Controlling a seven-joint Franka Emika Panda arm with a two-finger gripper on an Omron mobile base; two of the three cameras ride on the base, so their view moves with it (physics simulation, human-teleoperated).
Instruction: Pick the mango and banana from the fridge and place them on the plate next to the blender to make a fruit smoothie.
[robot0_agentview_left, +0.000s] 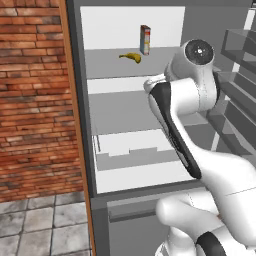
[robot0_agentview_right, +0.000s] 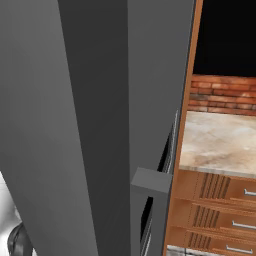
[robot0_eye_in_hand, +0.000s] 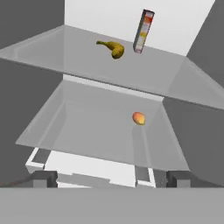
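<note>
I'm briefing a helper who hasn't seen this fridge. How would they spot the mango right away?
Look into the open fridge with its pale back wall and glass shelves. The banana and a tall carton sit on the upper shelf; the mango lies alone on the shelf below. It is the small, roundish orange-red fruit, not long or yellow.

I count one banana (robot0_eye_in_hand: 112, 48) and one tall carton (robot0_eye_in_hand: 143, 31) on the upper shelf of the fridge (robot0_agentview_left: 132, 137), and one mango (robot0_eye_in_hand: 138, 118) on the shelf below. That makes two glass shelves carrying things. In the right base view I count three wooden drawers (robot0_agentview_right: 220, 212).
</note>
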